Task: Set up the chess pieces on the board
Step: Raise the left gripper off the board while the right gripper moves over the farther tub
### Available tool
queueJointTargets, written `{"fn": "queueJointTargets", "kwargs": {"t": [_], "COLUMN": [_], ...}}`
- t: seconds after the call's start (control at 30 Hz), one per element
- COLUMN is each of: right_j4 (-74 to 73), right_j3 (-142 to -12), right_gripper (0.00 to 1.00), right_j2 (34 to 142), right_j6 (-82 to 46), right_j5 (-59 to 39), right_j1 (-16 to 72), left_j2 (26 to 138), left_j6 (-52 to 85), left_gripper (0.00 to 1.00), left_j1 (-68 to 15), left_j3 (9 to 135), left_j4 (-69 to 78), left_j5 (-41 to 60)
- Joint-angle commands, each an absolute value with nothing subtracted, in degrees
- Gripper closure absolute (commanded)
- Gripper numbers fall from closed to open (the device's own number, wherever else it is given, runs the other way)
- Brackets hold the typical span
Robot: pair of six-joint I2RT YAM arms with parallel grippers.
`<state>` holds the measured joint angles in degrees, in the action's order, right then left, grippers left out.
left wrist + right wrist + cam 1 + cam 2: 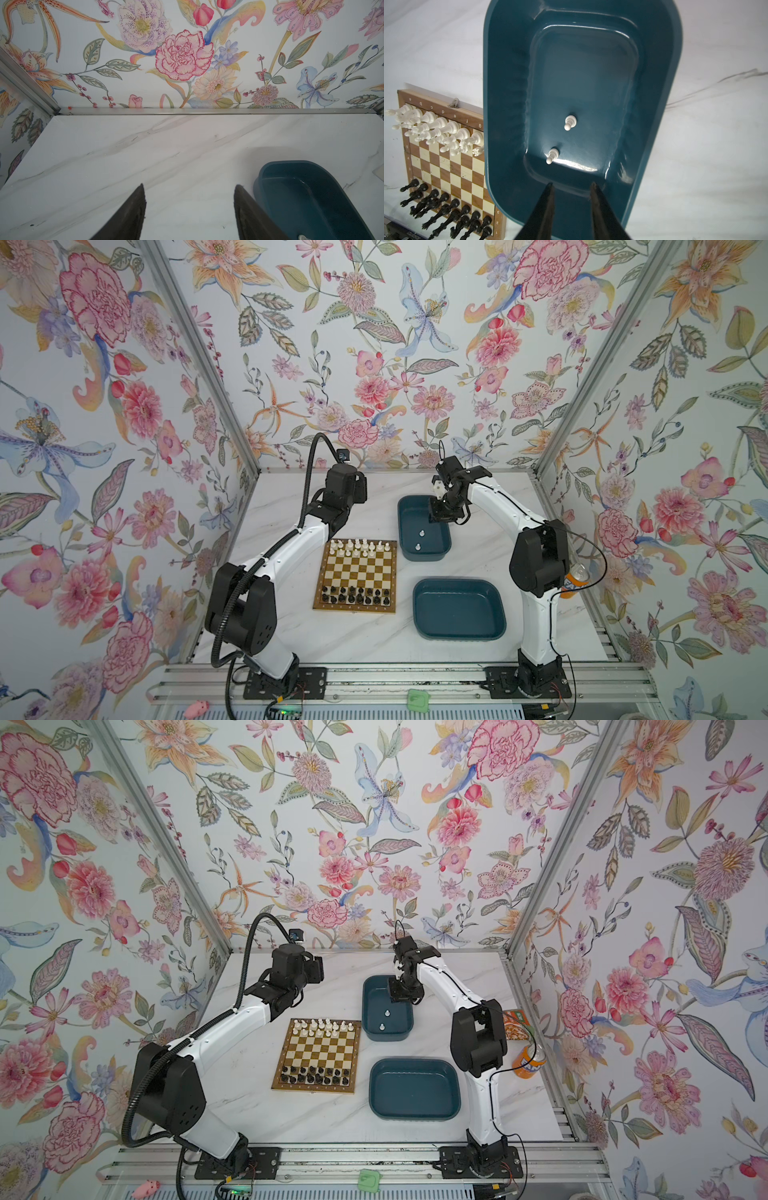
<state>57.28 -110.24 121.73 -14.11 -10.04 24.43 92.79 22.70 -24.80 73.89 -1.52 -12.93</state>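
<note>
The right claw (572,184), narrowly parted and empty, hangs above the teal tub (508,104); centre it over one upright white pawn (552,155), descend straight, pinch its neck; left claw (189,185) released

White marbled table (291,626) bearing a chessboard (356,572) at centre. To its right lie a far tub (415,518) and a near tub (457,610), both teal. An orange can (575,580) stands at the right edge.

In the right wrist view the teal tub (504,124) hid one side of the board (446,166); the left wrist view's edge cut off a white piece (303,237).
</note>
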Motion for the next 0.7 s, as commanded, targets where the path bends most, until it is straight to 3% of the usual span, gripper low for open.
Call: {"fn": "queueJointTargets", "kwargs": {"t": [0.0, 0.67], "right_j4": [58.36, 58.79], "right_j3": [-112.65, -116.07], "right_gripper": [0.69, 0.71], "right_j2": [124.39, 131.56], "right_j6": [-14.21, -15.56], "right_j5": [-10.53, -4.8], "right_j1": [25.29, 28.48], "left_j2": [93.73, 95.1], "left_j6": [21.0, 19.42], "left_gripper": [0.32, 0.32], "left_j1": [-24.59, -23.82], "left_j3": [73.65, 72.69], "left_j4": [2.0, 3.82], "left_j5": [-14.34, -11.17]}}
